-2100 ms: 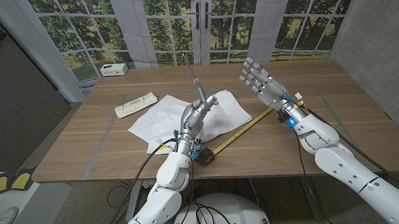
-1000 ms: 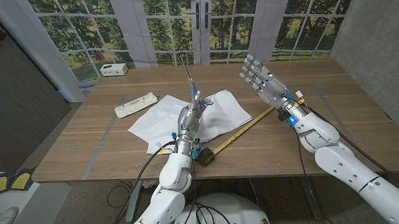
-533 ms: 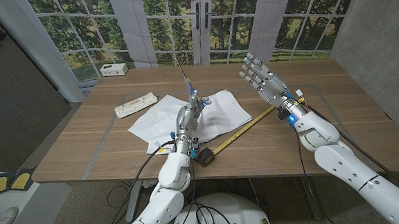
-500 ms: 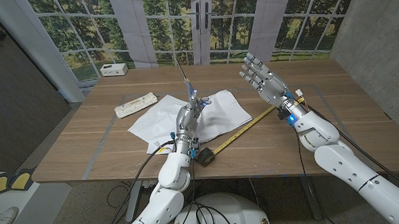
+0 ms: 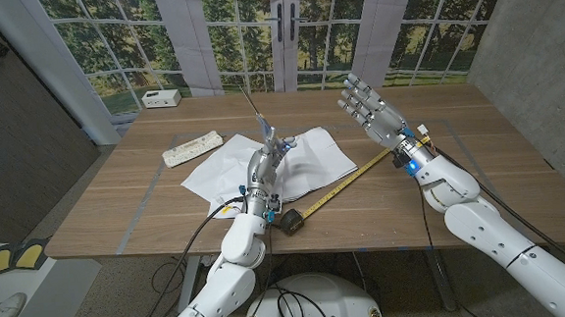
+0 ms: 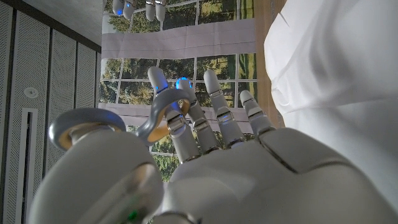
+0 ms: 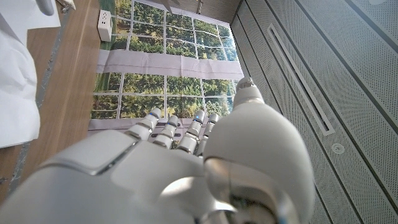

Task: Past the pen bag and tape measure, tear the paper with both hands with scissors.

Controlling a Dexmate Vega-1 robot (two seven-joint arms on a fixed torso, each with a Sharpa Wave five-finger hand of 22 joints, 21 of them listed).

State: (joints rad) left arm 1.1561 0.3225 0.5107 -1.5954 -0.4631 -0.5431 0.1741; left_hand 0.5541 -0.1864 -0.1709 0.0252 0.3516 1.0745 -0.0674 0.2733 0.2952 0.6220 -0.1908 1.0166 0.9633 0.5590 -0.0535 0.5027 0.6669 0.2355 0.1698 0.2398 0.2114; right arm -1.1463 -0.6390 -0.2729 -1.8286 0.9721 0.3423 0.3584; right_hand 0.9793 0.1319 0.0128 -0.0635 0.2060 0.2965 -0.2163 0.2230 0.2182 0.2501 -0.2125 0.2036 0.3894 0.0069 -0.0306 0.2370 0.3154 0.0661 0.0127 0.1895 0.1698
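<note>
A creased white paper (image 5: 314, 159) lies spread on the middle of the wooden table (image 5: 118, 203). Over its near part my left hand (image 5: 261, 168) is raised and holds metal scissors (image 5: 266, 132), their thin blades pointing up and away. In the left wrist view a scissors handle ring (image 6: 163, 112) sits between the fingers of the left hand (image 6: 217, 168), with the paper (image 6: 336, 68) beside it. My right hand (image 5: 370, 112) is lifted above the table's right half, fingers spread and holding nothing. The right wrist view shows the palm of the right hand (image 7: 161, 174) and the paper (image 7: 15, 81).
A pale pen bag (image 5: 192, 148) lies left of the paper. A black tape measure (image 5: 291, 220) sits near the front edge, its yellow tape (image 5: 357, 174) running out toward my right hand. A white socket box (image 5: 161, 98) stands at the far left corner.
The scissors in my left hand have tipped to the left, and the hand has shifted slightly left with them. The right hand has stayed raised and spread.
</note>
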